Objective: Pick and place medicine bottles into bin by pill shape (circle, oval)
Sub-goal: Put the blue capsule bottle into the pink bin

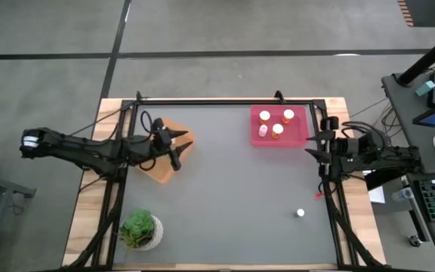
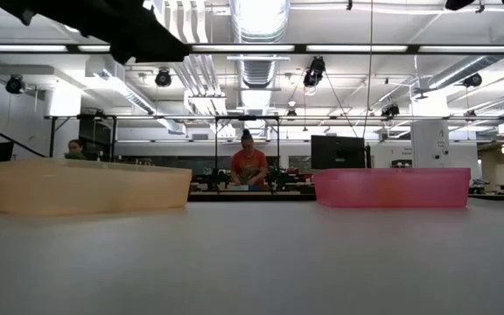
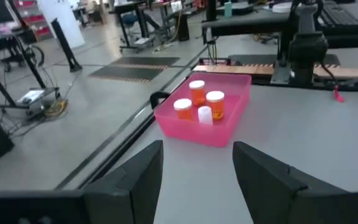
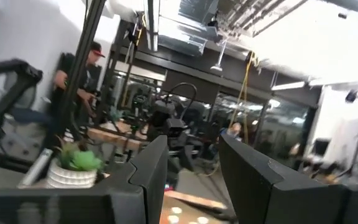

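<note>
The left gripper [image 1: 178, 148] is held spread and empty over the orange bin [image 1: 165, 155]; the right gripper [image 1: 313, 145], parted and empty, is parked beside the pink bin [image 1: 278, 140].

Left pincer [image 1: 174, 148] open, right pincer [image 1: 313, 146] seemingly open, empty

Four medicine bottles [image 3: 199, 102] are held in a pink bin [image 3: 219, 127]. The left gripper [image 3: 197, 180] is seen with its fingers apart, nothing between them.

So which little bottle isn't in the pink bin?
The small white bottle standing alone on the gray table, near its right edge. The other four bottles sit together inside the pink bin.
</note>
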Motion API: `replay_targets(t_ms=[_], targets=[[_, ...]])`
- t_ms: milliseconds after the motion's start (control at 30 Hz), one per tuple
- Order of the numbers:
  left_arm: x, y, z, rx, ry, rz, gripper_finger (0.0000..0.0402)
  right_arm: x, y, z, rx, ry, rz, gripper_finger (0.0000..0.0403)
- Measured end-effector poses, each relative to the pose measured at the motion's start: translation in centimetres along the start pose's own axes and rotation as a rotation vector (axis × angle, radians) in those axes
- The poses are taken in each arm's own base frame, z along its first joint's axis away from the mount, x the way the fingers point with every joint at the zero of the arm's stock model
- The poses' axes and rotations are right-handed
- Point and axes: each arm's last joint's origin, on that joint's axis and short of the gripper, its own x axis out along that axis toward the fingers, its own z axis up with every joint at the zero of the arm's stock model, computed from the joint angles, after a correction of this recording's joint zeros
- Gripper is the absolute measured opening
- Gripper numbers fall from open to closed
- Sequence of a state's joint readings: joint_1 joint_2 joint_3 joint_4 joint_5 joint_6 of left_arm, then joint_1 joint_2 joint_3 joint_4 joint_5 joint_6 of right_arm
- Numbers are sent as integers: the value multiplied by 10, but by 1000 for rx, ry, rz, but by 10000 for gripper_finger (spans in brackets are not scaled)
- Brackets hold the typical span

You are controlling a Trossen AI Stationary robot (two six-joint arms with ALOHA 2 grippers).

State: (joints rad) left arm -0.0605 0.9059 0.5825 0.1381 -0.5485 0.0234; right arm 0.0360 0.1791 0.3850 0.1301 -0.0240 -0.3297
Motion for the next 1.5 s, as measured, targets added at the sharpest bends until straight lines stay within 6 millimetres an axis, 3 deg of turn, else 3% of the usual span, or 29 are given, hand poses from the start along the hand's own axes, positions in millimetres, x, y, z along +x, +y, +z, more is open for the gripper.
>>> replay_targets(t_ms=[300,533,733,1067,1300,1500], targets=[[11,-7,-3,14,-4,-2,179,8,2,-6,369,74,14,137],[16,-10,-5,5,-10,-5,179,27,6,-8,639,271,117,137],[16,-10,-5,4,-10,-5,179,58,13,-22,855,617,155,137],[16,-10,-5,6,-11,-4,179,82,32,-27,1095,1125,56,137],[16,-10,-4,20,-20,2,179,92,61,-27,1256,1485,-80,137],[16,-9,-3,31,-24,11,179,90,88,-24,1219,1822,-289,137]])
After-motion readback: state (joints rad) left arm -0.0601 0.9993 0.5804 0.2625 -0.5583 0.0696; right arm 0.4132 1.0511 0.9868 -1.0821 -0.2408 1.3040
